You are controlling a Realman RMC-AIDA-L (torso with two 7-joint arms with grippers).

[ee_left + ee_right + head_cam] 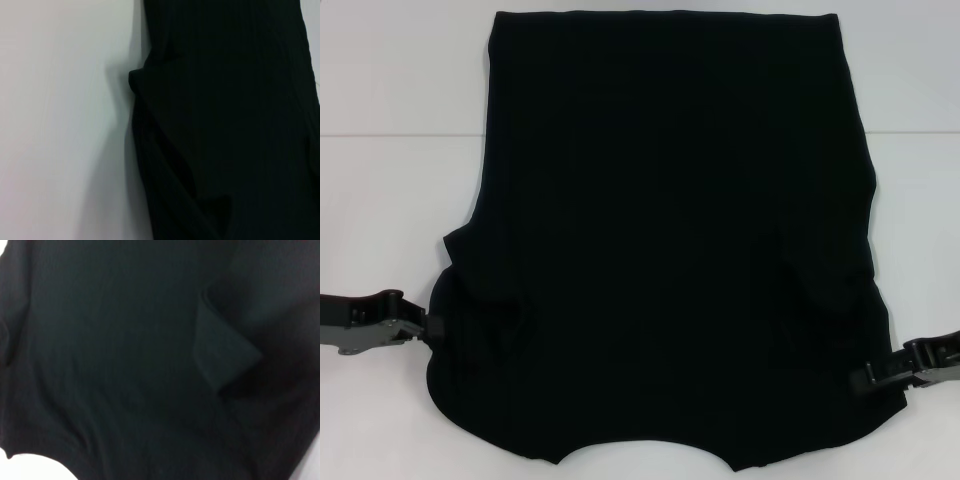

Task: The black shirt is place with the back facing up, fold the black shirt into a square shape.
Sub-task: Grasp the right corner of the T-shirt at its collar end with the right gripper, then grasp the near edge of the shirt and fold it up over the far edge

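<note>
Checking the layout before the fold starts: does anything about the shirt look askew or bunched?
Yes. The black shirt lies flat in the middle, but both sleeves are tucked in over the body, leaving diagonal folds on each side. The left gripper and the right gripper sit at the cloth's edges near them. Nothing looks damaged.

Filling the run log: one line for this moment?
black shirt flat, sleeves folded in | left pincer at its edge | right pincer at opposite edge

White table [390, 200]; black shirt [670, 250] spread flat on it.
</note>
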